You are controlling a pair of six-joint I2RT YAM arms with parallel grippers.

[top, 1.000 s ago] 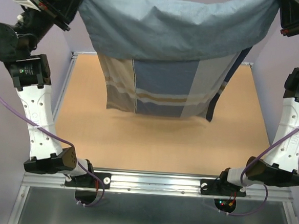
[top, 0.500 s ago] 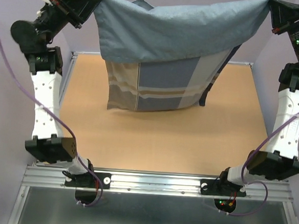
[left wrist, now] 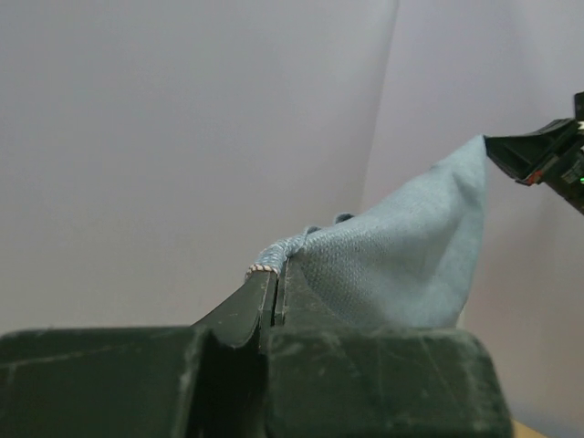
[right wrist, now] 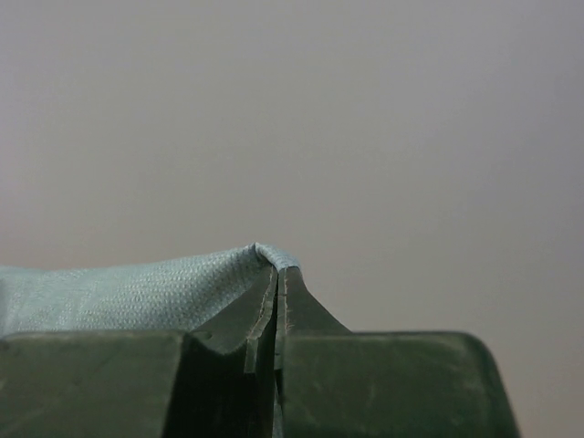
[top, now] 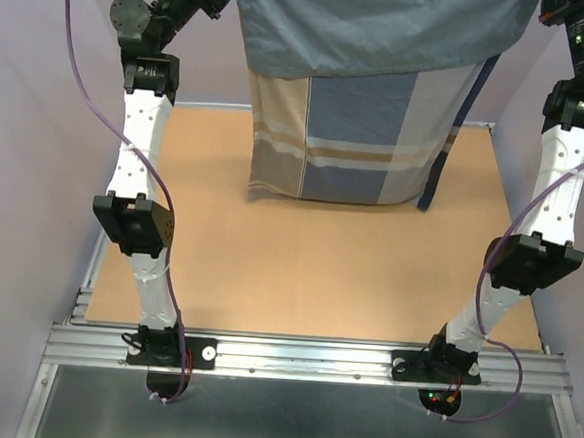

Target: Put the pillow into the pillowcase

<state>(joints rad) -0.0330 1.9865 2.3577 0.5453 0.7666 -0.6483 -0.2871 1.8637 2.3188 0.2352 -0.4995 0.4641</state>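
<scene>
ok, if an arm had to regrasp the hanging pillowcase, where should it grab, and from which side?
Probably a top corner, coming in from that corner's outer side. The pillowcase hangs limp as a broad sheet, so mid-span offers no bunched edge. Only the corners bunch into a thin fold that jaws can pinch, as the left gripper and right gripper show, each shut on one.

Robotics lab test cell: plain grey enclosure walls (top: 22,210), a wooden tabletop (top: 318,271), robot arms (top: 138,158) bolted to an aluminium rail (top: 302,355), purple cables (top: 69,13) exposed.

Pillowcase (top: 368,134) over table's (top: 318,271) far half
</scene>
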